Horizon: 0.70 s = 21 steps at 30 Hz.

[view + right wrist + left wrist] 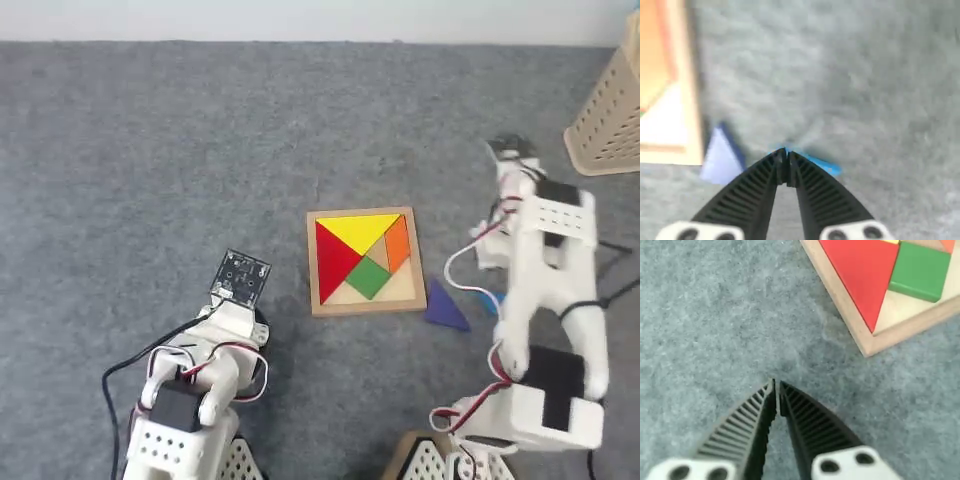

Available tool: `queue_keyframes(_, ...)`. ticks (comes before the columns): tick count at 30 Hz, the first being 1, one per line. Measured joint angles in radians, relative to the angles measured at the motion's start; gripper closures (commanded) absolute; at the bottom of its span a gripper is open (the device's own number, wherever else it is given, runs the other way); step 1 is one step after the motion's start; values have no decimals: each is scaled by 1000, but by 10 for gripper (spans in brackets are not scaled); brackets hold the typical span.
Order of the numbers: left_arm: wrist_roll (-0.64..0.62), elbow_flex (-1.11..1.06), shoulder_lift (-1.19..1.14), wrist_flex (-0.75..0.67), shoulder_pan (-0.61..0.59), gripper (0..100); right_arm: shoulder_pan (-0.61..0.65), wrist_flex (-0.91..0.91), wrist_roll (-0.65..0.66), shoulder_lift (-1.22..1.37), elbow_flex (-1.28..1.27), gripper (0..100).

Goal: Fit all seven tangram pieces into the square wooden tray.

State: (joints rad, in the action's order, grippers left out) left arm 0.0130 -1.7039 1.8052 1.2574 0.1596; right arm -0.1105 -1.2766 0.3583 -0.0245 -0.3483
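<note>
The square wooden tray (318,300) lies mid-table holding a yellow triangle (357,232), a red triangle (333,258), an orange piece (398,243) and a green square (368,277). Bare wood shows along its near side. A purple triangle (445,308) lies on the carpet just off the tray's near right corner, and a blue piece (487,300) lies beside it, partly under the right arm. My right gripper (785,153) is shut, its tips up over the blue piece (824,164), with the purple triangle (720,156) close by. My left gripper (777,385) is shut and empty over carpet, short of the tray's corner (867,345).
A perforated beige basket (612,110) stands at the far right edge. The left arm (215,360) sits at the near left and the right arm (545,300) at the right. Grey carpet covers the table.
</note>
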Motion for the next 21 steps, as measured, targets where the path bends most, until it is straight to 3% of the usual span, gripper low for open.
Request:
queue_keyframes(5, 0, 0, 0, 0, 0, 988, 52, -57, 15, 0, 15, 934)
queue_keyframes(10, 0, 0, 0, 0, 0, 988, 23, -71, 193, 55, 15, 807)
queue_keyframes(15, 0, 0, 0, 0, 0, 988, -15, -149, 437, 100, 12, 803)
queue_keyframes(21, 0, 0, 0, 0, 0, 988, -25, -155, 606, 100, -46, 801)
